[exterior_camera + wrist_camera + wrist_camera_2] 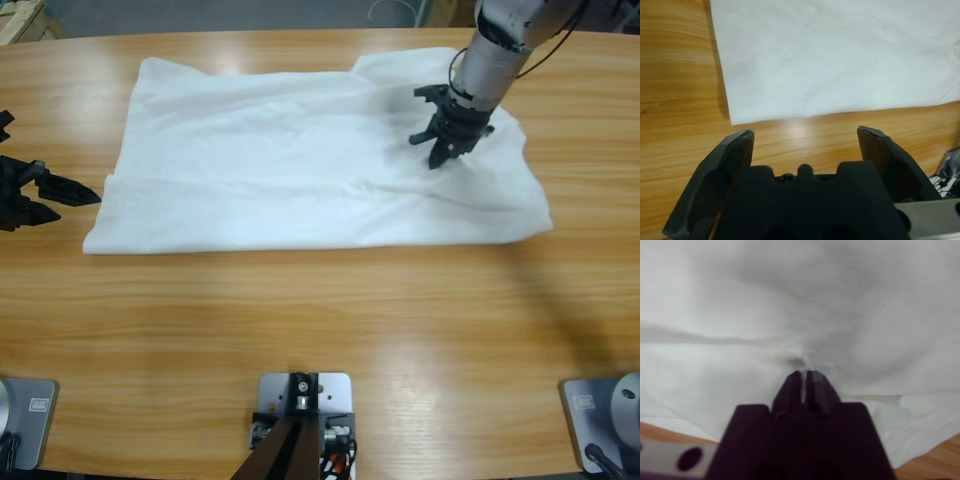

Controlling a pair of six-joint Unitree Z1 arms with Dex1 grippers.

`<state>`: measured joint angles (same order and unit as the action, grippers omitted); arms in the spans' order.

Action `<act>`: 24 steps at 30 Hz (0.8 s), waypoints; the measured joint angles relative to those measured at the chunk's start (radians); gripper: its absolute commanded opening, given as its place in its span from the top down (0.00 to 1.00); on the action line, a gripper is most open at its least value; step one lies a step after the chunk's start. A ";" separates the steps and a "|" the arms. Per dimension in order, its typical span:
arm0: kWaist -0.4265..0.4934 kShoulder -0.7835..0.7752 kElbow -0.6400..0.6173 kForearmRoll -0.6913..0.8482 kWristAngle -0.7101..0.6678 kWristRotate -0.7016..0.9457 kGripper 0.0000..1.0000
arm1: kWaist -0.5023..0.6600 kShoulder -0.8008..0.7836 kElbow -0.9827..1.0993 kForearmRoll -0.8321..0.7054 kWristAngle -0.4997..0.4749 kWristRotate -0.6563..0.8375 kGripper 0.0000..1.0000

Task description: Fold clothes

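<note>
You have one white T-shirt (300,170) lying on one wooden table (320,320). You have two arms over it, so two black grippers: the left gripper (85,193) and the right gripper (440,160).

Spread across the table (300,320): T-shirt (280,160). On its right part, right gripper (447,150); off its left edge, left gripper (60,190).

High view looks straight down on the table (300,300); both wrist views look closely along their jaws, all sharing the T-shirt (300,160)
</note>
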<state>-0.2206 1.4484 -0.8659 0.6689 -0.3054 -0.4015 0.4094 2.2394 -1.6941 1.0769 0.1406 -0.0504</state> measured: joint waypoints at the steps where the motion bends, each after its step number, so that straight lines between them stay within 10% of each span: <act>1: 0.000 0.000 0.000 0.000 0.000 0.000 0.19 | 0.000 0.000 0.000 0.000 0.000 0.000 1.00; 24: 0.000 0.000 0.000 0.000 0.000 0.000 0.19 | -0.012 -0.025 -0.437 0.322 -0.023 -0.024 0.91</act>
<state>-0.2208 1.4484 -0.8660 0.6689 -0.3054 -0.4014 0.3979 2.2142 -2.1314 1.3989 0.1172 -0.0742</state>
